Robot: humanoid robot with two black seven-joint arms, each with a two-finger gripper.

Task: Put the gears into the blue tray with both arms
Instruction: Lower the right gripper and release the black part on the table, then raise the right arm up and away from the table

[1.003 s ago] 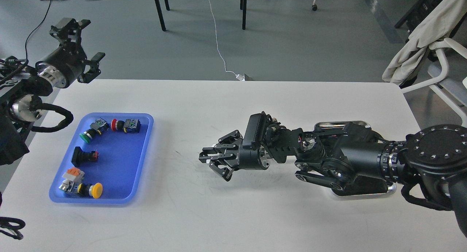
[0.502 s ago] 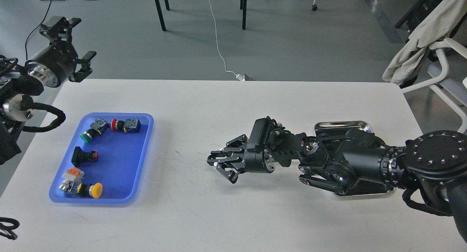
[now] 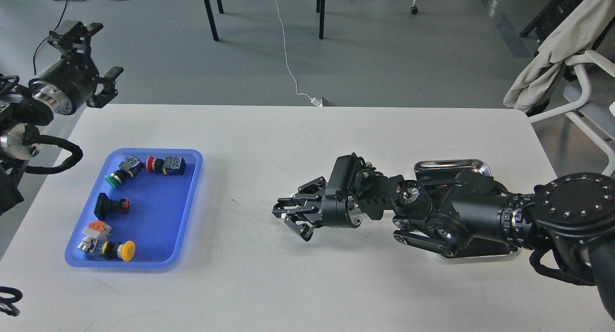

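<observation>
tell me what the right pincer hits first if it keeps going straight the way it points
Either the bare table or the blue tray: the right pincer points left over bare table, with the blue tray farther left, but its height is unclear, so which it would meet first can't be told.

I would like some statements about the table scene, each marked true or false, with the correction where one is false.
1. The blue tray holds coloured push-button switches. True.
2. The left gripper is inside the blue tray. False: it is raised beyond the table's far left corner, open.
3. The right gripper is over bare table between the two trays. True.
4. The silver tray is fully in view. False: the right arm covers most of it.
5. A gear lies plainly in the blue tray. False: only switches are recognisable there.
</observation>
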